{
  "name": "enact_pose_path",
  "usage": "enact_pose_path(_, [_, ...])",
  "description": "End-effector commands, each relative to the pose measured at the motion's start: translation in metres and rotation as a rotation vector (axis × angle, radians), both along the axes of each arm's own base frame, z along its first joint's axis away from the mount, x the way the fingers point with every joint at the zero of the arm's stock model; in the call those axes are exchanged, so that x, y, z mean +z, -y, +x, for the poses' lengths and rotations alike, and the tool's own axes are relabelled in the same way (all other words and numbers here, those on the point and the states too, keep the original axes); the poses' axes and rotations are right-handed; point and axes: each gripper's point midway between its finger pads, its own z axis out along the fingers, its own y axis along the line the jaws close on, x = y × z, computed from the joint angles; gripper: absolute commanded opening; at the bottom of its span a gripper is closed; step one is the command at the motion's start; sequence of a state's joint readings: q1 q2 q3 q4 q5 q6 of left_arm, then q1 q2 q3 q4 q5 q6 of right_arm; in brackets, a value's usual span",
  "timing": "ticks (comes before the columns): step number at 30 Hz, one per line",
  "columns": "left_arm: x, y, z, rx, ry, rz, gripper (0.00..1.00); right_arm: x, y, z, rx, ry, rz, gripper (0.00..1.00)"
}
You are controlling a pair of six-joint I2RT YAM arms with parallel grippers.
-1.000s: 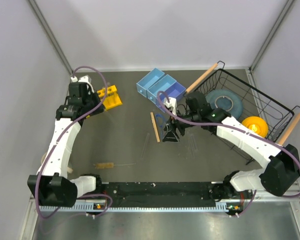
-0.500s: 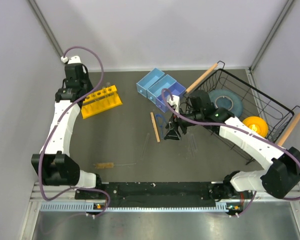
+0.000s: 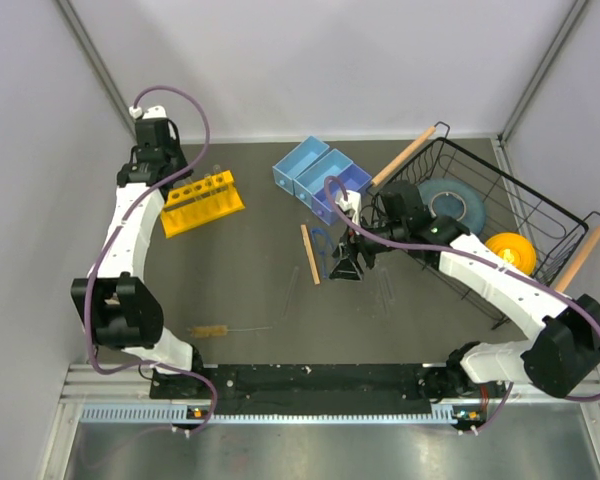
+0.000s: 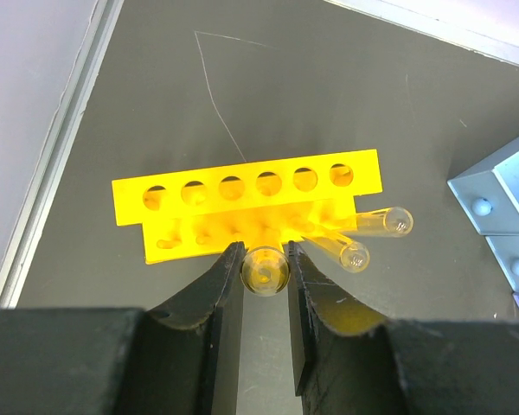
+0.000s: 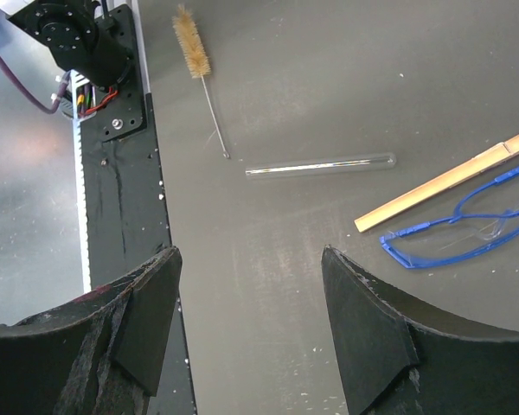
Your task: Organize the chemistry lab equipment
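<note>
My left gripper (image 4: pixel 265 262) is shut on a clear glass tube (image 4: pixel 265 269), seen end-on between the fingertips, just in front of the yellow tube rack (image 4: pixel 242 203). Two more tubes (image 4: pixel 356 254) lean in the rack's right end. From above, the left gripper (image 3: pixel 166 178) hangs by the rack (image 3: pixel 202 203) at the far left. My right gripper (image 3: pixel 345 268) stands open over the middle of the table, holding nothing. Below it lie a glass tube (image 5: pixel 320 164), the wooden stick (image 5: pixel 450 180), the blue safety glasses (image 5: pixel 467 233) and the bristle brush (image 5: pixel 193 52).
Blue open boxes (image 3: pixel 320 175) sit at the back centre. The black wire basket (image 3: pixel 540 215) at the right holds a grey-blue plate (image 3: pixel 454 205) and a yellow bowl (image 3: pixel 510 252). More thin tubes (image 3: pixel 385 290) lie beside the right gripper. The brush (image 3: pixel 212 329) lies near the front edge.
The left arm has swung back toward the far left corner, drawing its wrist away from the rack with the tube still gripped. The right arm has barely moved.
</note>
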State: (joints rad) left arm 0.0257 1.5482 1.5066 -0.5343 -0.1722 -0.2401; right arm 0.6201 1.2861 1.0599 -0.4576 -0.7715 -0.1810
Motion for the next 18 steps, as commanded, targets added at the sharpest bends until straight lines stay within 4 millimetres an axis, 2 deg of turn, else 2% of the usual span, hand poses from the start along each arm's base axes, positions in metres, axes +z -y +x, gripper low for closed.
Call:
enact_pose_path(1, [0.028,-0.002,0.016,-0.003,0.099,-0.003,0.12,0.013,0.0,0.001,0.007,0.038,0.044,0.67])
enact_pose_path(18, [0.001,-0.004,0.026,-0.006,0.054,-0.03,0.12,0.013,0.0,0.001,0.008,0.032,0.046,0.67])
